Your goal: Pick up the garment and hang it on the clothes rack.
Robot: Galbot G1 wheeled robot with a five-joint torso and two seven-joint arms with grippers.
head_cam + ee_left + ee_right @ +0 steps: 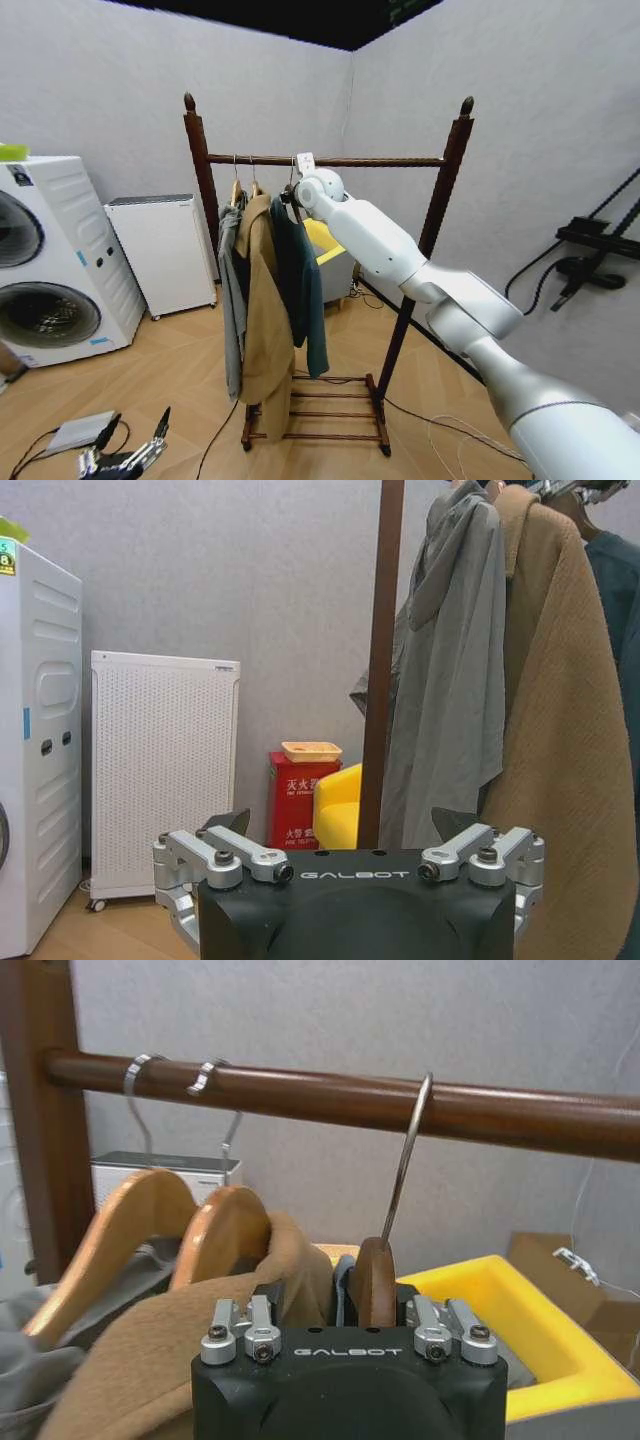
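The garment (305, 280), a long dark teal jacket, hangs on the clothes rack (380, 161) to the right of a tan coat (265, 320) and a grey hooded jacket (232, 300). Its wire hook (410, 1130) lies over the smooth crossbar (300, 1095). My right gripper (293, 197) reaches up under the bar and is opening around the wooden neck of the garment's hanger (373, 1275). My left gripper (137, 430) hangs low near the floor at the left, open and holding nothing. In the left wrist view that gripper (345, 825) faces the rack post, with a strip of teal cloth (622, 610) beyond it.
A washing machine (50, 260) and a white perforated cabinet (160, 250) stand along the left wall. A yellow bin (330, 250) sits behind the rack, with a red box (300, 800) beside it. Cables and a small grey box (80, 430) lie on the wooden floor.
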